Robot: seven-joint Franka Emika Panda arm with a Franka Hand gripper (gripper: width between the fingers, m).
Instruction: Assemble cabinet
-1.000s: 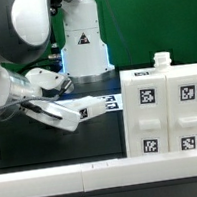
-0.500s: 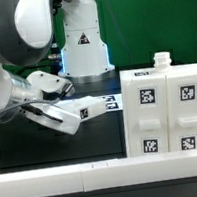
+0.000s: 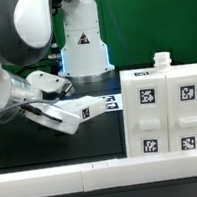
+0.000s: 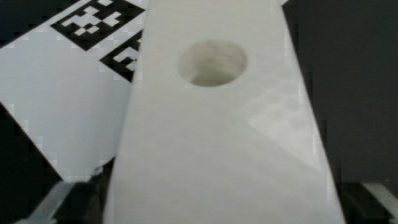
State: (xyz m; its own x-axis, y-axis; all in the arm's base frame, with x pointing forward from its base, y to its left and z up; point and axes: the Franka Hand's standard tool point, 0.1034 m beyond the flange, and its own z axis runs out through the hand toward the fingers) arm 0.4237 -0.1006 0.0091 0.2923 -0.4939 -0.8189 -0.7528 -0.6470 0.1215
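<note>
One black table bears the cabinet; green wall behind.

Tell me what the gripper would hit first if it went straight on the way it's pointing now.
The white panel: the wrist view shows it straight ahead of the gripper, filling most of the picture. How near, I can't tell.

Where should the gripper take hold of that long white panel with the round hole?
Across its two long edges, coming square onto the broad face: the panel is narrow that way and its straight sides give the gripper flat surfaces, away from the hole.
</note>
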